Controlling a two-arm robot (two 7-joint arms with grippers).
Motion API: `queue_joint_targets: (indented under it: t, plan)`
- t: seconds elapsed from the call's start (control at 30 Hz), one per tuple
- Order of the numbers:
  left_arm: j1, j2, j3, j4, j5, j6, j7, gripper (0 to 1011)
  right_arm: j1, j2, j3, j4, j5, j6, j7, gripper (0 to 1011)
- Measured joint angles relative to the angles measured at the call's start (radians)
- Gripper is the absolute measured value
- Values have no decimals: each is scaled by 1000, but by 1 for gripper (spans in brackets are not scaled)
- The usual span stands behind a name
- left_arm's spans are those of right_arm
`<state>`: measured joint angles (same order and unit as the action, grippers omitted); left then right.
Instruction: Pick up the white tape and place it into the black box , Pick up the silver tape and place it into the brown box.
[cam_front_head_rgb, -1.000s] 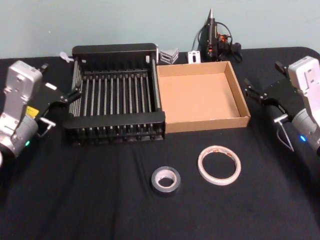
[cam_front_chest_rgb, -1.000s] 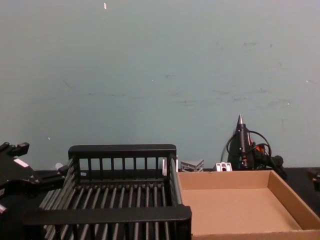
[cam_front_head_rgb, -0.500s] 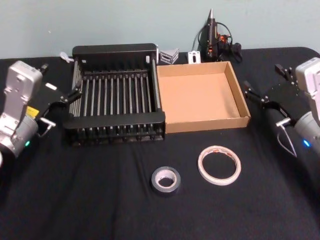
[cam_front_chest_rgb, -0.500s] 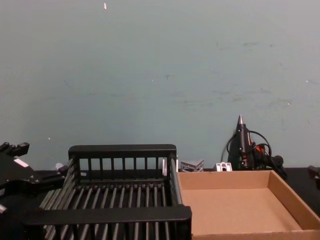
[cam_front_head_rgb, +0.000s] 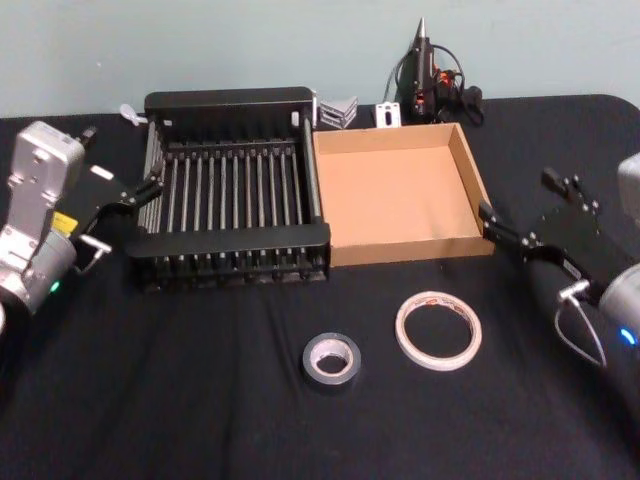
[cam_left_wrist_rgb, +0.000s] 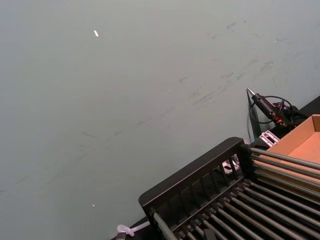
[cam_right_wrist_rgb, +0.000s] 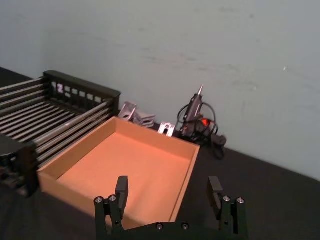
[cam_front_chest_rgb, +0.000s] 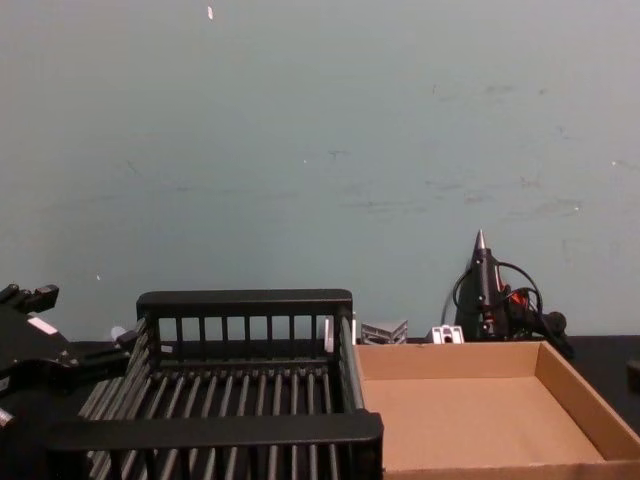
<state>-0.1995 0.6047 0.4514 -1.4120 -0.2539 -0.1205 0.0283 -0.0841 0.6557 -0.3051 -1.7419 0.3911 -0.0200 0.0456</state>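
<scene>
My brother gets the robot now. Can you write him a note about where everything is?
Left end effector: open, holding nothing, beside the black box's left side.
Right end effector: open, holding nothing, off the brown box's right front corner.
White tape and silver tape lie on the table in front of the boxes, apart from each other.
Done: nothing; both boxes hold no tape.
Left: white tape into black box, silver tape into brown box.

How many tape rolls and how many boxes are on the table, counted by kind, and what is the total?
Tape rolls: 2, the white tape and the silver tape, both on the black table.
Boxes: 2, the black box and the brown box, side by side, nothing in either.
Total: 4
</scene>
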Motion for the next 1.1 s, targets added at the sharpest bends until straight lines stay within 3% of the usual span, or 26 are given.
queue_joint_targets:
  t: [0.27,0.5,0.77,1.1]
  plan:
    - [0,0,0,0,0,0,0,1001,-133,33,35,-111,40,54,28,1002]
    - [0,0,0,0,0,0,0,1001,-217,53,42,-161,48,108,47,1002]
    - [0,0,0,0,0,0,0,1001,-240,50,38,-163,29,179,46,1002]
    - [0,0,0,0,0,0,0,1001,-212,29,31,-132,5,253,64,1002]
